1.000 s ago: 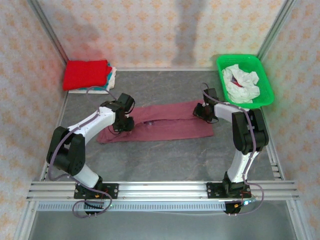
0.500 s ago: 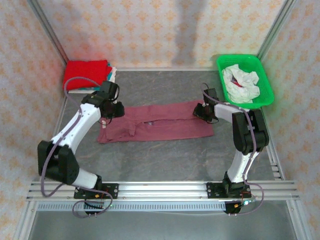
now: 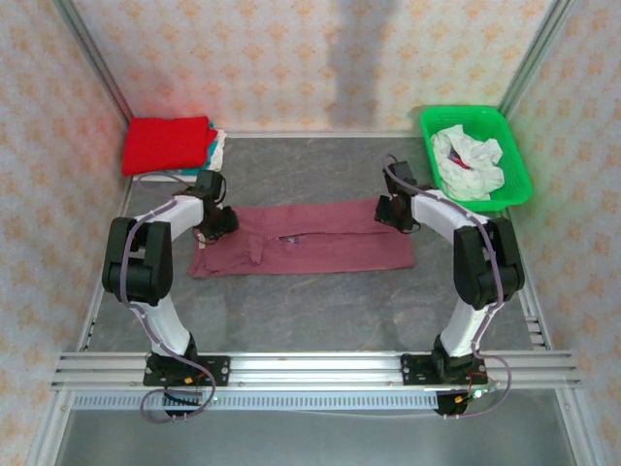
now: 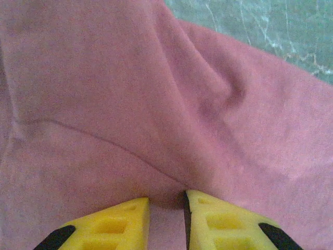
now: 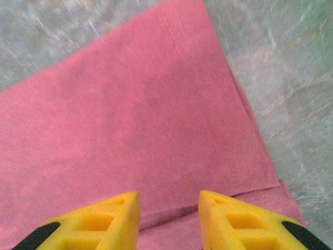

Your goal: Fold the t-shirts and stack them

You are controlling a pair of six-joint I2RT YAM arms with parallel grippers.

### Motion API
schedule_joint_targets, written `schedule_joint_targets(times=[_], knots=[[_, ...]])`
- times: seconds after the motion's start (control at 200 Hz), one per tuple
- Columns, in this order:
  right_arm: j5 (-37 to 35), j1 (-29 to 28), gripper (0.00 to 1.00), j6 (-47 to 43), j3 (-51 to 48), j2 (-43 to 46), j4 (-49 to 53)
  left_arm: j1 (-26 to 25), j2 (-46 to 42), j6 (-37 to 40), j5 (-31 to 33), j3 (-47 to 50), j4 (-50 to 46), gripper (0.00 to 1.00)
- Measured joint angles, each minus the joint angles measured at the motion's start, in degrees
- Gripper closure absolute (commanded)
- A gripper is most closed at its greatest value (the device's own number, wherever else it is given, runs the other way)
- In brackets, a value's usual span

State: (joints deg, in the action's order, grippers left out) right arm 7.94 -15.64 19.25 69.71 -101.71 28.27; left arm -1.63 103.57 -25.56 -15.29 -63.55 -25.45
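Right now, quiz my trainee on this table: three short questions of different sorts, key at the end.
1. True or false: the maroon t-shirt lies inside the green basket.
2. Which t-shirt is on top in the far-left corner? A. red t-shirt B. white C. teal
3. Name the gripper at the maroon shirt's end nearer the basket.
Key: 1 false, it lies on the table; 2 A; 3 right gripper.

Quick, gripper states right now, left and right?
Left gripper: partly open, at the maroon t-shirt.
Right gripper: open, jaws apart over the same t-shirt, holding nothing.
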Motion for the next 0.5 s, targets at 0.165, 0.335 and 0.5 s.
schedule_joint_targets(times=[0.165, 0.335, 0.5], knots=[[-2.6, -0.3, 0.66, -1.4, 9.1, -5.9, 2.6, 0.9, 2.8, -0.6, -1.7, -2.1, 1.3, 0.78], [-4.1, -0.3, 0.66, -2.4, 13.8, -14.1, 3.5, 0.9, 5.6, -1.2, -2.3, -5.4, 1.6, 0.78], [-4.1, -0.3, 0.67, -2.6, 12.7, -15.6, 3.6, 0.2, 10.4, -0.1, -1.6, -13.0, -0.9, 0.77]])
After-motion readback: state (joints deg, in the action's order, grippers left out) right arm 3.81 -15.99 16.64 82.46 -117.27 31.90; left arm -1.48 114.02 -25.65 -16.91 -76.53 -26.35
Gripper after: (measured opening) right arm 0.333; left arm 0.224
